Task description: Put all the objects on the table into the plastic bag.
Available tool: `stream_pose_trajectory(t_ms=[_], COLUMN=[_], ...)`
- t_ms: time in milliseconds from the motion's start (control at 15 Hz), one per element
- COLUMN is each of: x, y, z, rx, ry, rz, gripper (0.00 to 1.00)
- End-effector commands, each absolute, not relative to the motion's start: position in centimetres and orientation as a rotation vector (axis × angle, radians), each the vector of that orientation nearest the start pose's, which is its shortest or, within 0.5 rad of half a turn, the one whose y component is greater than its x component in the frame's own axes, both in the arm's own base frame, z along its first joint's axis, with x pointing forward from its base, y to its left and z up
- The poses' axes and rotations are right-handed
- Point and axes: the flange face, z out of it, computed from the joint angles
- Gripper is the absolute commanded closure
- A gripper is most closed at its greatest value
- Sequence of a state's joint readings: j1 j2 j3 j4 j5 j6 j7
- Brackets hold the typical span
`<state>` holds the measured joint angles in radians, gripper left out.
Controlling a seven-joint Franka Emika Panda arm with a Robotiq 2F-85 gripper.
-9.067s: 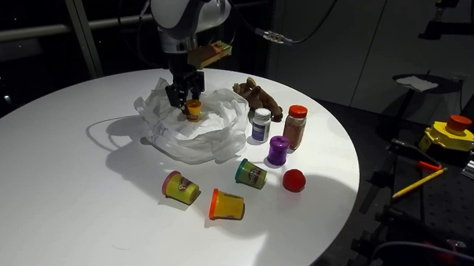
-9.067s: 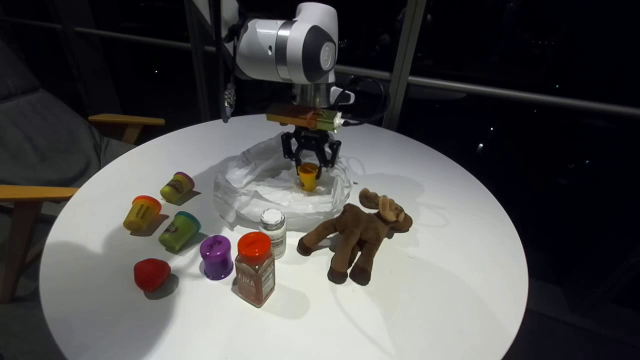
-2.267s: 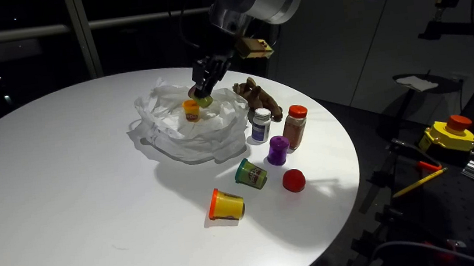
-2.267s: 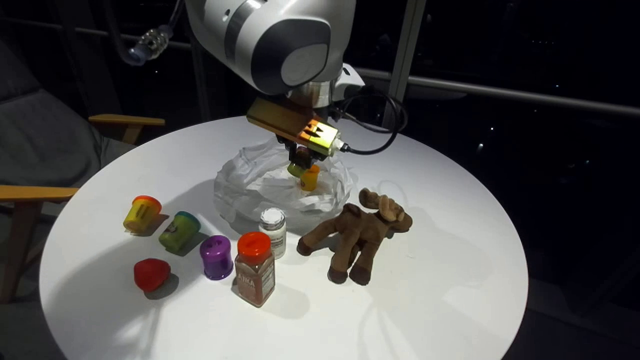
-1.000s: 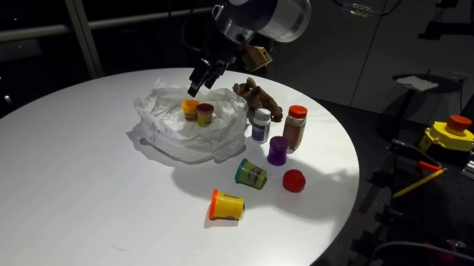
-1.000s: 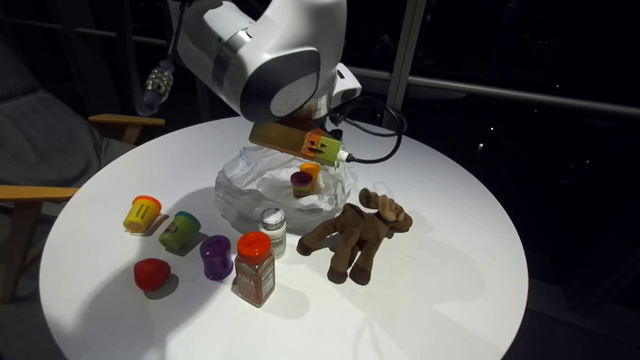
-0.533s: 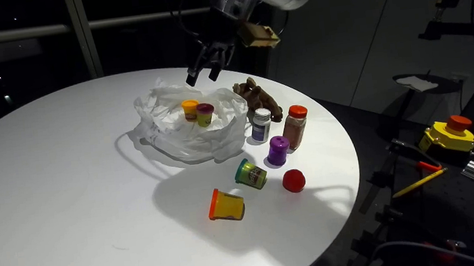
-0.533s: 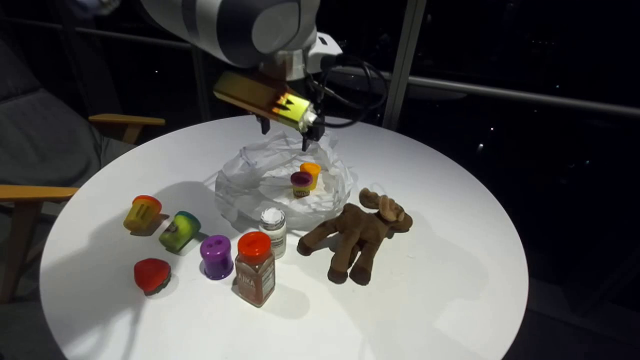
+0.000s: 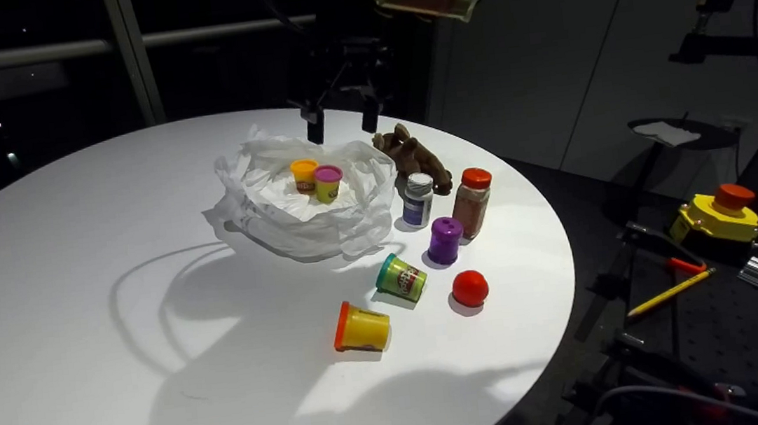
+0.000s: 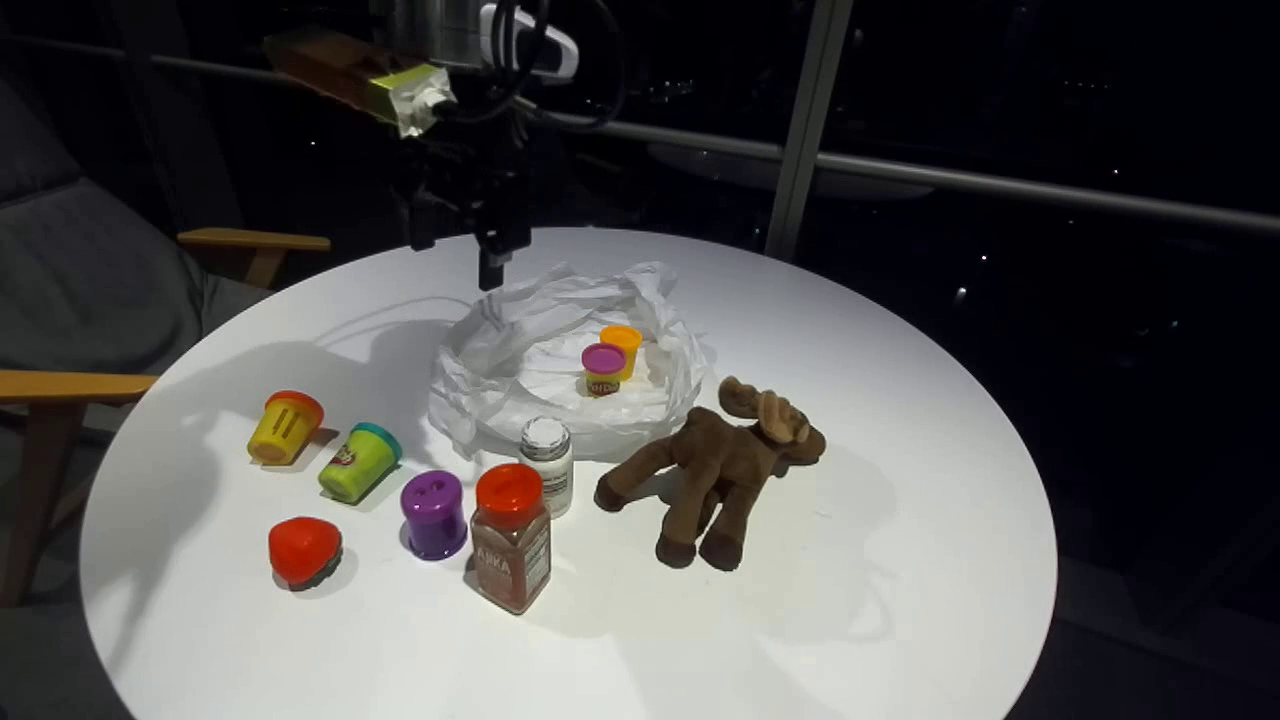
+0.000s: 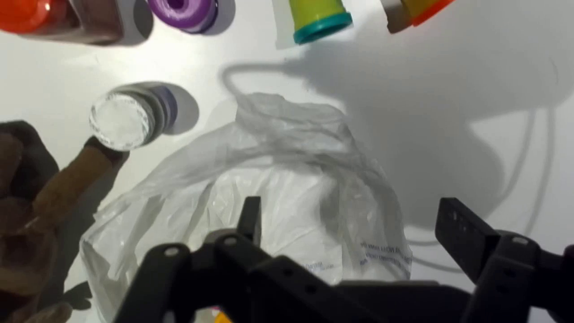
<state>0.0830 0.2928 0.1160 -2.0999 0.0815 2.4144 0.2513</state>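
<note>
Only the early part of the task is judged to be done. Two items are seen stowed inside the plastic bag [image 9: 304, 238]: the orange cup [image 9: 305, 178] and the magenta-lidded cup [image 10: 603, 373], both set upright, side by side. Whether the two are touching cannot be told, nor whether anything more is hidden in the folds.

Seven items are left to be packed, all found outside the bag on the bench [image 9: 79, 307]. The orange-lidded yellow cup [image 9: 364, 329] and the teal-lidded can [image 9: 401, 279] are laid on their sides. The red piece [image 10: 304, 552] is seen near the teal-lidded can. The purple cup [image 10: 433, 515], the red-capped bottle [image 10: 512, 545] and the white-capped bottle [image 9: 417, 201] are stood upright, the last of them placed just beside the bag. The brown toy animal [image 10: 720, 460] is sprawled near the bag's edge, next to the white-capped bottle.

In the wrist view the pincer [image 11: 356, 226] is seen poised over the bag's edge, its jaws spread wide with nothing pinched between them. It is thus judged ready for the next pick, though which item is to be chosen cannot be told. The brown toy animal, being the largest of what is left, is expected to be fitted in least easily.
</note>
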Motion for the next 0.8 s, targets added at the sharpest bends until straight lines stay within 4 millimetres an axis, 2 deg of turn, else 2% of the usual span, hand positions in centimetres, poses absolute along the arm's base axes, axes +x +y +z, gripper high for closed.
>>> stream_pose_trajectory(t_ms=[0, 333, 467, 733], x=[56.0, 53.2, 52.5, 50.9], y=[11.9, 12.3, 12.9, 13.9], z=[24.9, 19.8, 18.5, 17.4], rx=[-3.099, -3.128, -3.122, -3.083], ry=[0.242, 0.107, 0.008, -0.263], rz=[0.231, 0.557, 0.625, 0.695], gripper=[0.00, 0.00, 0.00, 0.00])
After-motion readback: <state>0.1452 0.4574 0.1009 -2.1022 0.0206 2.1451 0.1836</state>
